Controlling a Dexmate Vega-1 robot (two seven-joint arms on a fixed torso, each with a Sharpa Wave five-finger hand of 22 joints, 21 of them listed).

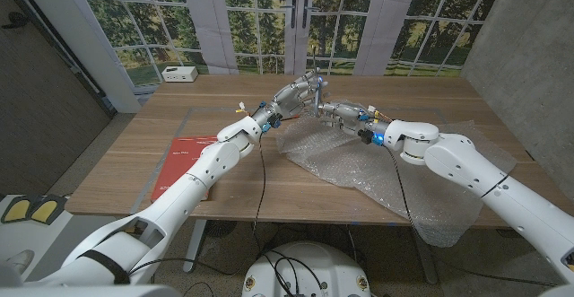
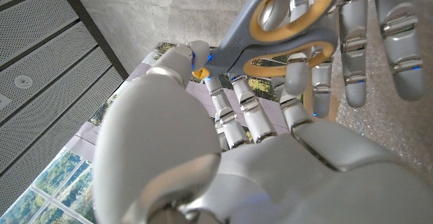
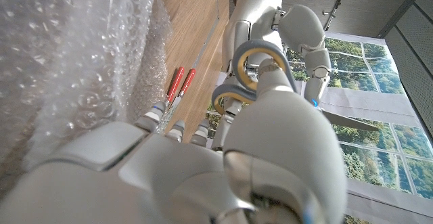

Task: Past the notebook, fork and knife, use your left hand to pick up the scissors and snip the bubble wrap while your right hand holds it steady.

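Now left hand (image 1: 294, 93) over far middle of surface (image 1: 206, 95), fingers (image 2: 233, 119) pinching scissors (image 2: 287, 24) near pivot. Blade points up, so long axis is roughly upright. Just right, touching close, right hand (image 1: 339, 113), fingers open above bubble wrap (image 1: 395, 176); no hold on sheet. Right hand nearer sheet's far edge.

The grey-and-yellow-handled scissors (image 2: 284, 28) are cut off by the left wrist picture's edge, their blades hidden in that picture behind the white robot left hand (image 1: 300, 92), while the clear bubble wrap sheet (image 1: 421, 185) overhangs the table's near edge.
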